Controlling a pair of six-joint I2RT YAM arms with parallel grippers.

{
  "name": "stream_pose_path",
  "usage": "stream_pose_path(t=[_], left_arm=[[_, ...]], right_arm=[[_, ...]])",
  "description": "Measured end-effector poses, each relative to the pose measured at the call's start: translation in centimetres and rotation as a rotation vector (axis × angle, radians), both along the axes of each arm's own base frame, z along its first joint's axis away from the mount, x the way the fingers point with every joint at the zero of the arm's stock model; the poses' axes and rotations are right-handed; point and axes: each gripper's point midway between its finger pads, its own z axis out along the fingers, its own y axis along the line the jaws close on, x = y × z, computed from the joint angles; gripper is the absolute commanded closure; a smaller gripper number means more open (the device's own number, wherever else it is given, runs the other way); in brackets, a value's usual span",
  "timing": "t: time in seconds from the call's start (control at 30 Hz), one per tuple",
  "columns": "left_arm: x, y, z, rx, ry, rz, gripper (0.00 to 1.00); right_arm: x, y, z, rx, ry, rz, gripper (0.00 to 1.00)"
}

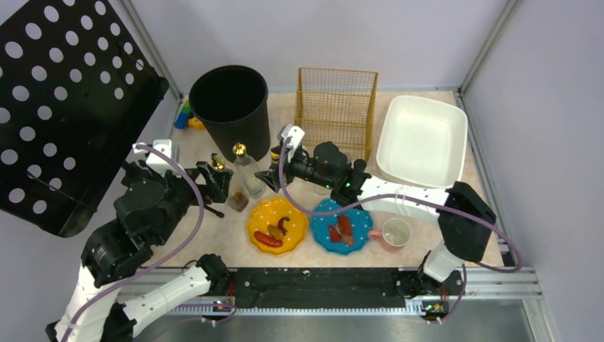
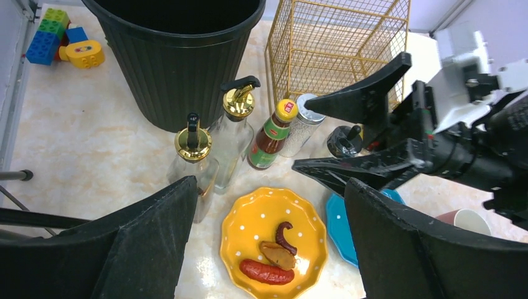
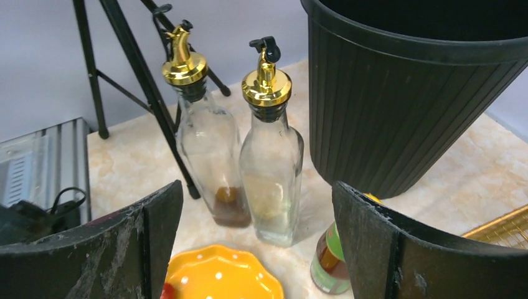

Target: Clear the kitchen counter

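Counter condition: the pale beige, faintly marbled kitchen counter [image 1: 283, 107] spans the floor of the enclosure and bears every item listed below.

Far edge: a black ribbed plastic bin [image 1: 231, 107], a gold wire basket [image 1: 336, 107] and a white rectangular tub [image 1: 422, 139] stand in a row, left to right.

Just in front of the bin stand a tall clear glass bottle [image 3: 208, 149] with a gold pourer and brown residue, and a second glass bottle [image 3: 271, 162] with the same pourer, nearly empty. A red sauce bottle [image 2: 271, 134] with a yellow cap and a silver-lidded shaker jar [image 2: 303, 124] stand beside them.

Near edge: a yellow dotted plate [image 2: 249, 215] holds sausage pieces [image 2: 266, 272]. A blue dotted plate [image 1: 324, 214] lies just beside it, and a pink cup [image 1: 394, 234] stands to the right.

Left gripper [image 2: 269, 185] hovers by the residue bottle, behind and to the left of the yellow plate. Its jaws are spread wide and hold nothing.

Right gripper [image 3: 256, 187] faces the two glass bottles. Its jaws are likewise spread and grip nothing.
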Motion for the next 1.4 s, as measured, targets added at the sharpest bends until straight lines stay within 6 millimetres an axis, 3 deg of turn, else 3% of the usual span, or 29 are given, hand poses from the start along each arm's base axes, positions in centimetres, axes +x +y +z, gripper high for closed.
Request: stream_pose_path(t=[0.2,0.63,0.9,1.27,1.4], left_arm=[[-0.4,0.5,0.1,-0.005,-0.007,0.006,0.09],[-1.1,1.4,-0.3,-0.013,-0.019,0.016,0.09],[-1.1,1.5,-0.4,-0.012,-0.019,0.016,0.09],[-1.4,1.8,-0.2,-0.014,-0.031,0.016,0.09],[-1.4,1.9,-0.2,-0.014,-0.032,0.019,0.09]], right_arm=[[1.3,1.6,-1.6,0.015,-0.014,-0.019,0.15],[3.2,5.3,-0.7,0.099,-0.081,-0.023,0.17],[3.9,7.0,-1.4,0.108,-0.086,-0.022,0.21],[4.6,8.7,-2.4,0.11,-0.086,-0.021,0.35],[4.7,8.8,-3.1,0.102,-0.08,-0.021,0.45]])
